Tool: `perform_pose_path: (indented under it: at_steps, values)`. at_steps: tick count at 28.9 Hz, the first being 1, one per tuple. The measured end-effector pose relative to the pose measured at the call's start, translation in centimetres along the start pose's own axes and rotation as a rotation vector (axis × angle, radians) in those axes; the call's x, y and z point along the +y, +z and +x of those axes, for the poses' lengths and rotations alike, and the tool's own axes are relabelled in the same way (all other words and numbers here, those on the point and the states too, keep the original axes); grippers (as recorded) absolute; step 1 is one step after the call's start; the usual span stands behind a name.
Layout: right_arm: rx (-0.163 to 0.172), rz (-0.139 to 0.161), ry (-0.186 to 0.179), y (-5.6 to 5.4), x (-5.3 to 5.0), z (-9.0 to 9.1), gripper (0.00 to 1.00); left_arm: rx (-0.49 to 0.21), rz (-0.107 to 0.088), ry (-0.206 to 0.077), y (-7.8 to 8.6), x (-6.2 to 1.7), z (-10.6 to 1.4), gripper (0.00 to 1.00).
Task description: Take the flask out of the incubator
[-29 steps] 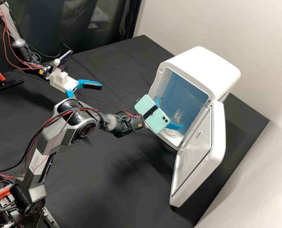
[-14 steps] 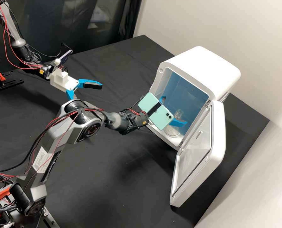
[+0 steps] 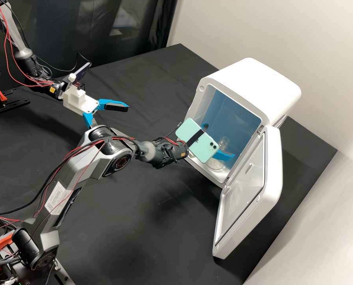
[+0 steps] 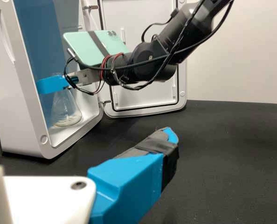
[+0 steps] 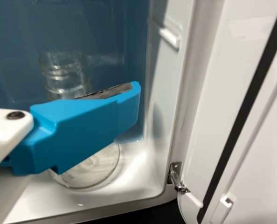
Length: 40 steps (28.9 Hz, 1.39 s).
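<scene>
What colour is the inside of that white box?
The box has light blue inner walls; the high view shows this best.

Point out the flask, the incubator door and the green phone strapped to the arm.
flask (image 4: 65,109), left wrist view, its glass body.
incubator door (image 3: 243,186), high view, its inner panel.
green phone (image 3: 203,143), high view, its back.
</scene>
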Motion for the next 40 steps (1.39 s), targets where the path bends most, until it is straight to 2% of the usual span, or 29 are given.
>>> perform_pose_path:
  at_steps: [4,7,8,10,17,24,27,32,40]
  values:
    - [-0.018,-0.003,-0.004,1.0,-0.4,0.7,1.00,0.002,-0.001,0.000,0.0,0.00,0.0,1.00]
    - [-0.024,-0.010,-0.004,1.3,-0.5,1.0,1.00,0.002,-0.001,0.000,0.0,0.00,0.0,1.00]
    - [-0.033,-0.008,-0.018,1.4,-0.6,1.0,1.00,0.002,-0.001,0.000,0.0,0.00,0.0,1.00]
    - [-0.038,0.005,-0.011,1.3,-0.5,1.1,1.00,0.002,-0.001,0.000,0.0,0.00,0.0,1.00]
    - [-0.037,0.005,-0.008,1.3,-0.4,1.2,1.00,0.002,-0.001,-0.002,0.0,-0.06,0.0,1.00]
    - [-0.025,0.017,0.017,1.0,0.3,1.7,1.00,0.004,-0.004,-0.012,-0.1,-0.33,0.1,1.00]
    - [-0.026,0.009,0.012,0.8,0.5,1.9,1.00,0.004,-0.004,-0.012,-0.1,-0.33,0.1,1.00]
    - [-0.035,-0.011,0.005,1.1,0.2,2.1,1.00,0.006,-0.004,-0.011,-0.1,-0.32,0.1,1.00]
    - [-0.040,-0.011,0.002,1.2,0.2,2.1,1.00,0.006,-0.004,-0.011,-0.1,-0.32,0.1,1.00]
